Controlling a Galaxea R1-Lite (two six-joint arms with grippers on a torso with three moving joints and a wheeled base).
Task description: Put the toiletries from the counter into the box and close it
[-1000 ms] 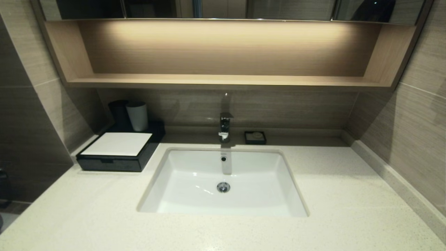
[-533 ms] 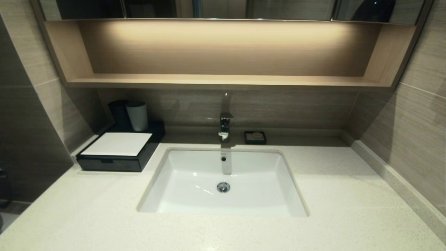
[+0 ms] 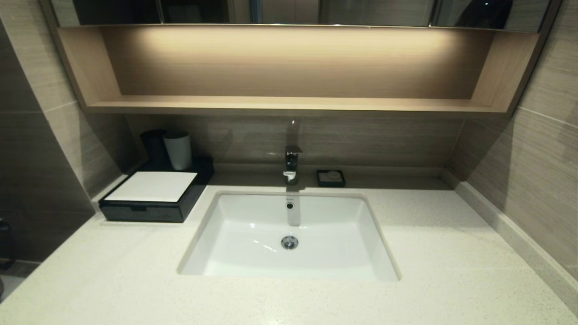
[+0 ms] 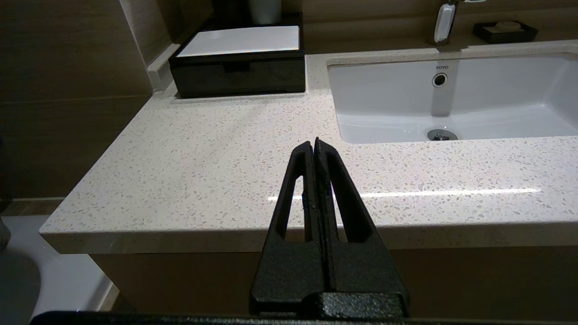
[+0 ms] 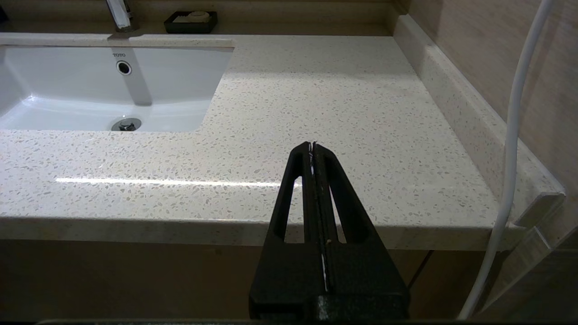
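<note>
1. Counter [image 3: 451, 253] — pale speckled stone, with a white rectangular sink [image 3: 253, 253] sunk into its middle; a chrome faucet [image 3: 291, 164] stands at the back edge of the basin.
2. Box [image 3: 149, 211] — low and black, set at the back left corner of the counter, to the left of the sink; a flat white panel [image 3: 152, 186] lies on its top; the front drawer sits flush with the box face, that is, closed.
3. Two cups behind the white panel, on the rear of the box: a dark cup [image 3: 153, 146] and a pale cup [image 3: 178, 150], side by side and close together.
4. Small black soap dish [image 3: 331, 178] on the counter just right of the faucet, against the back wall.
5. Wooden shelf [image 3: 289, 104], lit from above, spans the wall over the sink.
6. Left gripper [image 4: 314, 143] — held low in front of the counter's near edge, on the box side of the sink; its fingers [image 4: 301, 158] are pressed together with nothing between them.
7. Right gripper [image 5: 312, 145] — likewise in front of the near edge, on the other side of the sink; fingers [image 5: 300, 159] together, empty (a white cable [image 5: 512, 135] hangs beside it near the right wall).
8. Toiletries: no packet is visible anywhere on the counter in any view.
</note>
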